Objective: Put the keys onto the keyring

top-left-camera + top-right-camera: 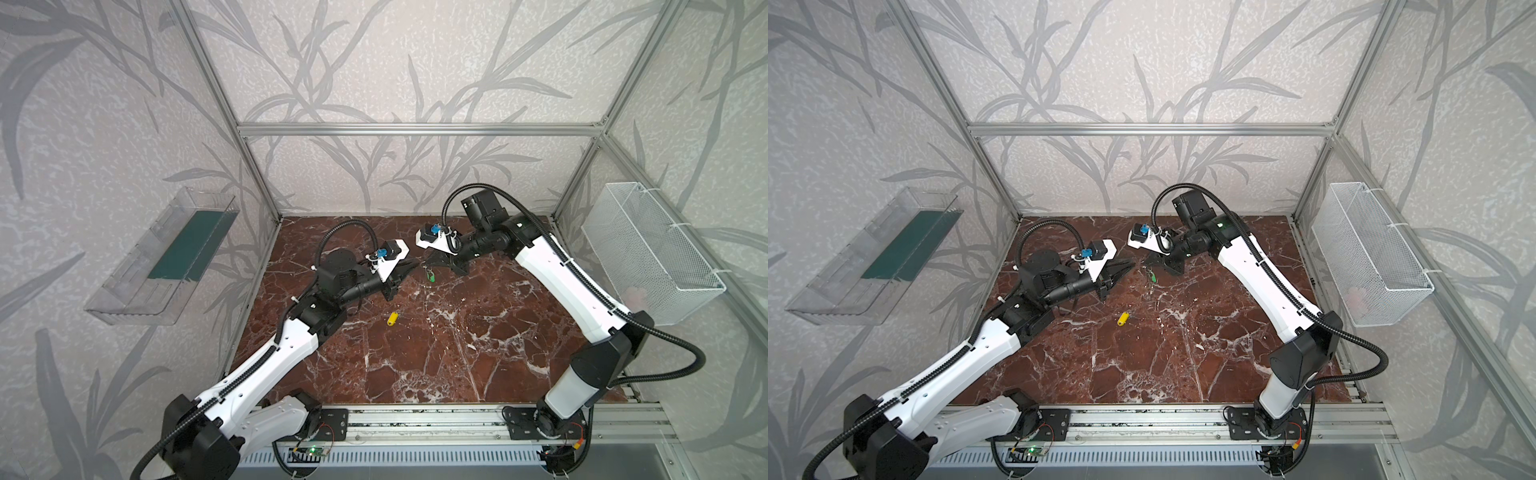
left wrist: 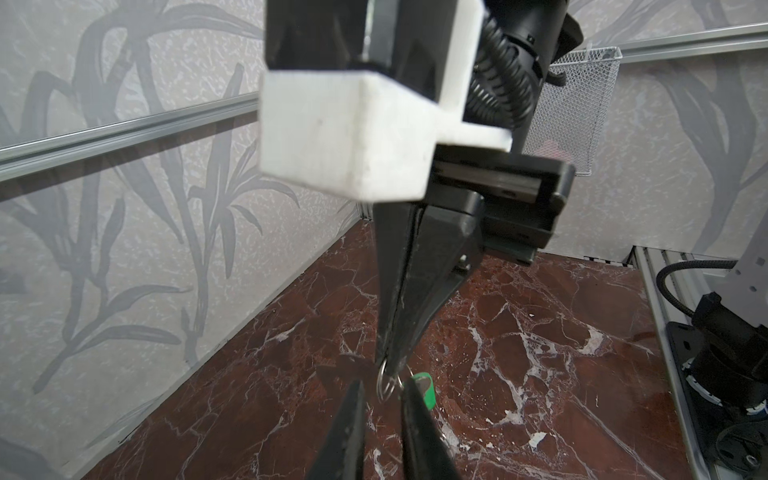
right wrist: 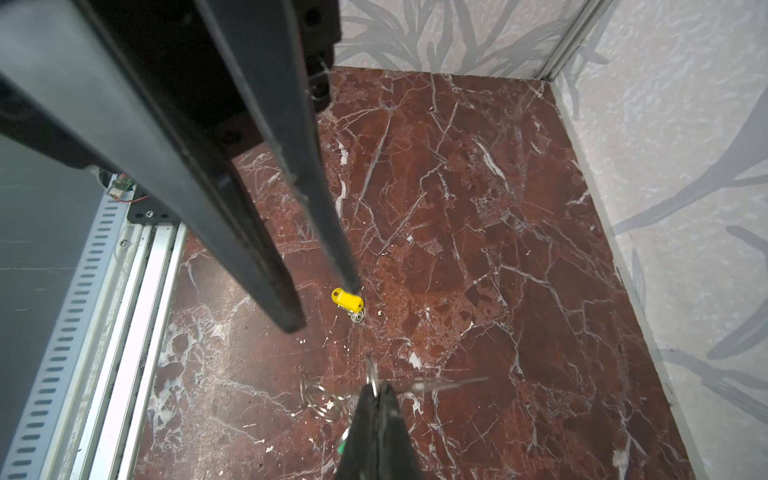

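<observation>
The red marble worktop (image 1: pixel 478 353) carried only one loose thing. On the left wall a clear plastic bin (image 1: pixel 124 286) held a dark green sheet (image 1: pixel 187 245). On the right wall the white mesh basket (image 1: pixel 665 232) held something pinkish, too blurred to name.

The right tool (image 2: pixel 392 361) was clenched on the keyring (image 2: pixel 387 384), a small wire split ring held above the worktop. The left tool (image 3: pixel 322 305) was empty, its tips slightly parted to either side of that ring.

The yellow key tag (image 1: pixel 392 318) lay flat on the worktop, well apart from the ring and toward the robot's base. It was nearer the left arm. Its long axis slanted toward the far right, with its wire loop (image 3: pixel 357 316) on the end facing the right tool. The green key tag (image 2: pixel 426 390) hung just beside the ring, seemingly already on it.
</observation>
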Robot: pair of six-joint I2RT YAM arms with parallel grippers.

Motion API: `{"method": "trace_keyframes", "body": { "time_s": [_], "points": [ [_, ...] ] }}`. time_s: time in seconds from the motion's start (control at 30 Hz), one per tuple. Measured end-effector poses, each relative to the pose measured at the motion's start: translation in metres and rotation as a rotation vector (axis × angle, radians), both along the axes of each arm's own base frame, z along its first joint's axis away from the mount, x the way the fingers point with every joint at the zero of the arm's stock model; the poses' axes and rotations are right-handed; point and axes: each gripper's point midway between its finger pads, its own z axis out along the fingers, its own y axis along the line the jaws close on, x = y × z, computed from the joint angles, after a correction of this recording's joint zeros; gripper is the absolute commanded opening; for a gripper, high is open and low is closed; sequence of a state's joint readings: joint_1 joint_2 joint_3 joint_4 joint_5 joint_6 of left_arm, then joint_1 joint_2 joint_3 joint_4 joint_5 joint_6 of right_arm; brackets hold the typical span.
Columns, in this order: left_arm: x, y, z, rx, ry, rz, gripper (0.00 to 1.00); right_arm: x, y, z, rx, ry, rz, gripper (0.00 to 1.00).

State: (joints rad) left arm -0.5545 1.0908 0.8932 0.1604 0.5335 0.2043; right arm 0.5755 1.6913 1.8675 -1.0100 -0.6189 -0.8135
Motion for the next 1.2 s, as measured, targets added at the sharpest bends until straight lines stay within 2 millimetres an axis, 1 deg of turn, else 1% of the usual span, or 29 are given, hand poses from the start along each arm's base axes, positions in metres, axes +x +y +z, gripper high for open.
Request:
{"method": "trace_keyframes", "body": {
  "time_s": [0.2,0.4,0.67,1.1,1.17,1.2],
  "points": [
    [0.003,-0.004,-0.02,0.041,0.052,-0.017,0.21,-0.01,0.004,-0.001,0.004,0.011,0.047,0.0],
    [0.0,-0.007,-0.023,0.045,0.06,-0.037,0.21,-0.015,0.006,0.001,0.016,0.021,0.069,0.0],
    [-0.002,-0.009,-0.024,0.046,0.067,-0.057,0.19,-0.016,0.007,0.001,0.017,0.016,0.079,0.0],
    [-0.006,-0.013,-0.032,0.082,0.115,-0.097,0.07,-0.019,0.005,0.0,0.023,0.02,0.086,0.0],
    [-0.005,-0.014,-0.033,0.082,0.124,-0.095,0.04,-0.02,0.005,-0.001,0.026,0.018,0.084,0.0],
    [-0.004,-0.014,-0.033,0.083,0.127,-0.096,0.0,-0.019,0.004,-0.002,0.027,0.016,0.082,0.0]
  ]
}}
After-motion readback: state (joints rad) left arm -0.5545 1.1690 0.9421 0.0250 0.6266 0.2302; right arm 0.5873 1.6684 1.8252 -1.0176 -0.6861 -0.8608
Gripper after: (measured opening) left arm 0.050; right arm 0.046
